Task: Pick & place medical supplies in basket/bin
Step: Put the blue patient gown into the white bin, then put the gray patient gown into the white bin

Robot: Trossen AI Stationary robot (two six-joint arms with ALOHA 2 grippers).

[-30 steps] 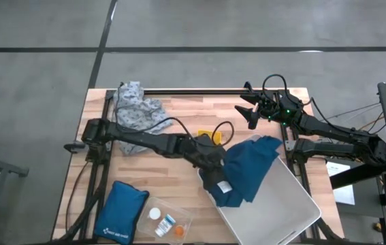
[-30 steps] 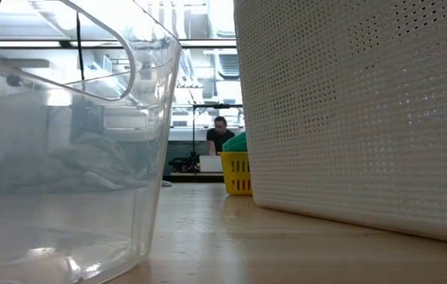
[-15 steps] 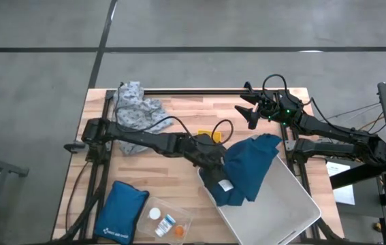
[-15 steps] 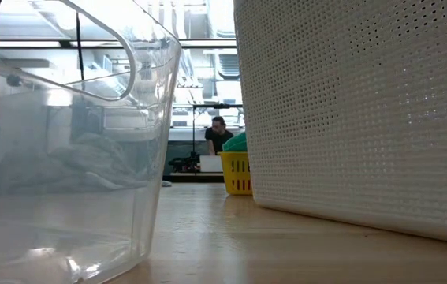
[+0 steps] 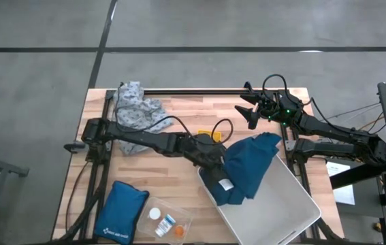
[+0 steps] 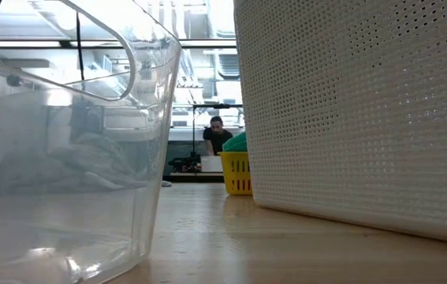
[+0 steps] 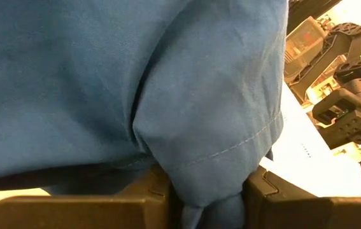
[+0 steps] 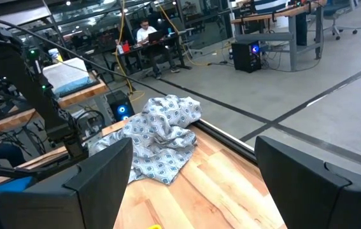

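Note:
The blue cloth garment lies draped over the far left rim of the white bin, its lower part hanging into the bin. My left gripper reaches in from the table's left and is shut on the garment. My right gripper hangs open above the far right of the table, holding nothing. It faces the grey dotted cloth, which is heaped at the far left corner. Small bottles sit in a clear container near the front edge. My left gripper pinches a bunched fold of the blue garment between its two fingers, several layers thick, with a stitched hem showing just ahead of them. The fingers come from the table's left, slanting slightly down. The cloth spreads beyond them onto the bin's rim.
A yellow basket stands mid-table, partly under my left arm, and shows with something teal in it in the low view. A blue padded pouch lies front left. The clear container and the bin's perforated wall fill the low view.

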